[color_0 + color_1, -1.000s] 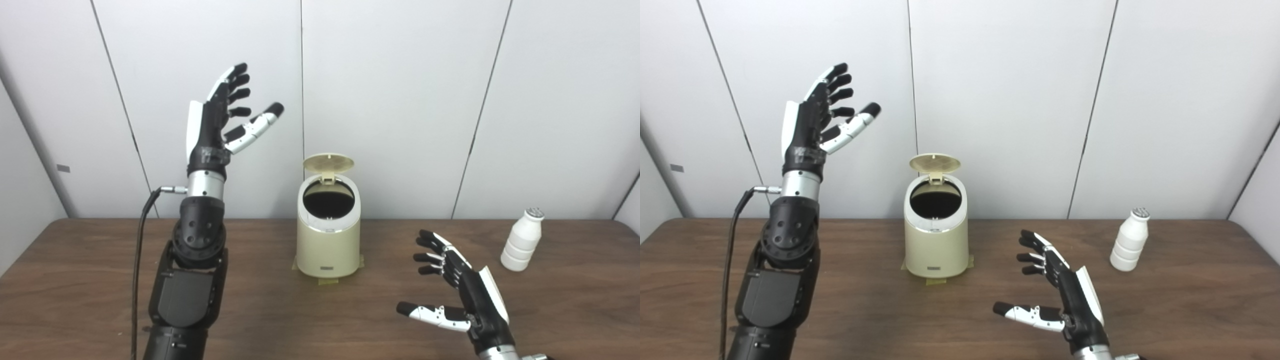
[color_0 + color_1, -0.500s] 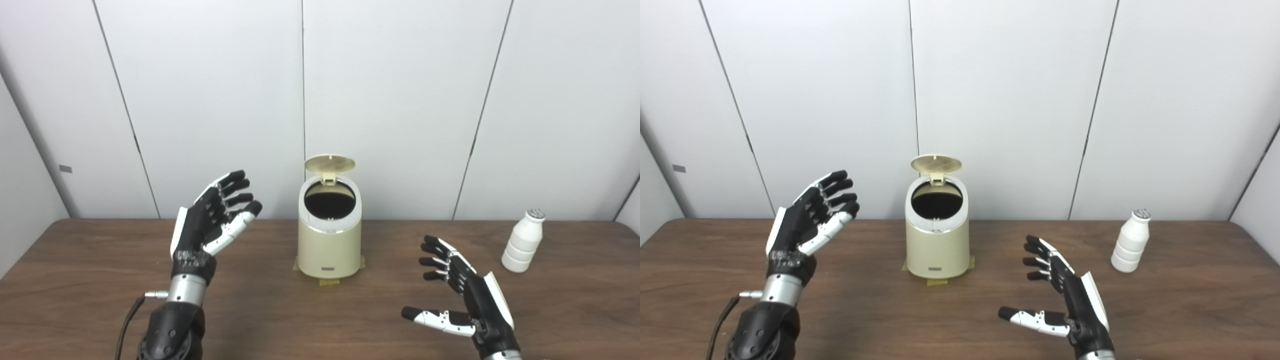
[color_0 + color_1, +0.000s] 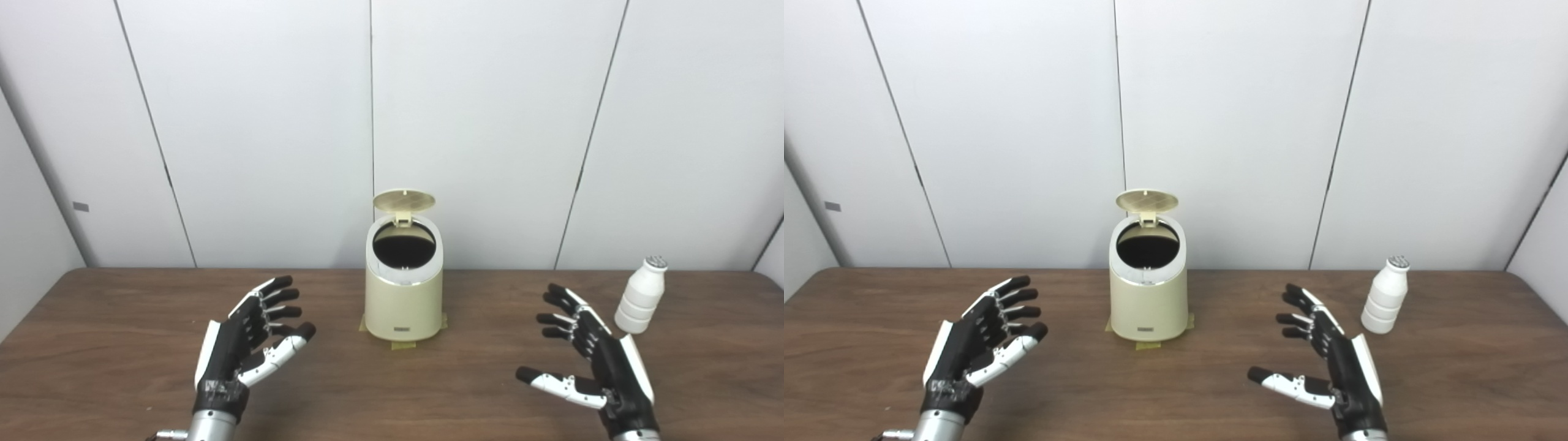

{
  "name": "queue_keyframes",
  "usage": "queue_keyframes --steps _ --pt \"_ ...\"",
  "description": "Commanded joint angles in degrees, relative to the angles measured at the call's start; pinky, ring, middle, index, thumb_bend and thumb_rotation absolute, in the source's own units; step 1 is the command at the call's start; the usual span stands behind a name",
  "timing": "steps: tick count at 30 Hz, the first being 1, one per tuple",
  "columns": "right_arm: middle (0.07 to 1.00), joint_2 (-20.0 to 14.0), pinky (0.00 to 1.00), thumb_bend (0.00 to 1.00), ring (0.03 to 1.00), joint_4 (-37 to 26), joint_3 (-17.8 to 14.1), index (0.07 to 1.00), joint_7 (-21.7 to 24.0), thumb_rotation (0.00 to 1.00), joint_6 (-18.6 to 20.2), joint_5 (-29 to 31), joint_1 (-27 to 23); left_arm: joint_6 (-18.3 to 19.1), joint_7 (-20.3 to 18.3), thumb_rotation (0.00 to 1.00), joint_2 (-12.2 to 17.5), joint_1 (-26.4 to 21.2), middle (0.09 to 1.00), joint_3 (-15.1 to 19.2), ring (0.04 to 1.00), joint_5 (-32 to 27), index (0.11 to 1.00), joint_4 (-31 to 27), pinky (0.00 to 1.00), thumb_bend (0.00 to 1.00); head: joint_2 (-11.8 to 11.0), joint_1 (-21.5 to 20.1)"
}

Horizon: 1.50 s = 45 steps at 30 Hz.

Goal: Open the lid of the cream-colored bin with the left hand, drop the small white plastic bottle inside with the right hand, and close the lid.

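Observation:
The cream-colored bin (image 3: 403, 300) stands at the middle back of the wooden table, its round lid (image 3: 403, 200) tipped up and the dark inside showing. A small white plastic bottle (image 3: 640, 294) stands upright at the far right, untouched. My left hand (image 3: 248, 343) hovers low over the table, left of the bin, fingers spread and holding nothing. My right hand (image 3: 591, 361) is open too, fingers apart, between the bin and the bottle, a short way left of and nearer than the bottle.
The brown table (image 3: 110, 331) runs across the whole view, backed by white wall panels (image 3: 490, 122). Bits of yellowish tape (image 3: 403, 345) show under the bin's base.
My left arm has dropped from high above the table down to low at the front left. My right hand has shifted to the right, toward the bottle. Bin and bottle have stayed put.

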Motion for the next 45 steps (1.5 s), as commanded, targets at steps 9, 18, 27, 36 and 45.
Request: queue_keyframes --steps 9,18,27,36,45 --pt "0.761 -2.9 0.54 0.70 0.657 -9.8 -7.9 0.788 -5.5 0.05 1.0 -2.8 -4.0 -5.2 -1.3 0.15 1.5 -2.1 0.787 0.6 0.702 -1.6 0.842 3.9 0.59 0.63 -2.5 -10.5" --pt "0.845 -4.4 0.63 0.72 0.750 -6.3 -15.5 0.905 -15.1 0.10 1.6 -6.8 -7.1 -5.6 -1.3 0.15 3.5 -3.3 0.801 1.3 0.732 -1.0 0.852 7.0 0.63 0.61 -4.6 -16.5" --pt "0.895 -7.0 0.71 0.77 0.824 -0.7 -15.5 0.941 -15.7 0.11 5.0 -8.6 -9.1 -2.9 -1.9 0.13 4.2 -4.1 0.803 1.9 0.741 -2.6 0.851 7.4 0.62 0.60 -5.0 -18.7" --pt "0.905 -12.6 0.76 0.88 0.856 5.5 -11.4 0.985 -9.9 0.19 18.6 -9.7 -12.5 -2.9 -2.9 0.04 4.4 -4.8 0.785 3.1 0.721 -4.5 0.828 7.8 0.61 0.56 -5.3 -19.5" --pt "0.889 -14.9 0.66 0.90 0.815 16.6 -8.6 0.929 -9.8 0.15 14.9 -7.8 -16.6 -3.7 -3.9 0.00 5.1 -5.2 0.798 3.6 0.752 -5.8 0.857 9.0 0.71 0.53 -5.7 -20.4"
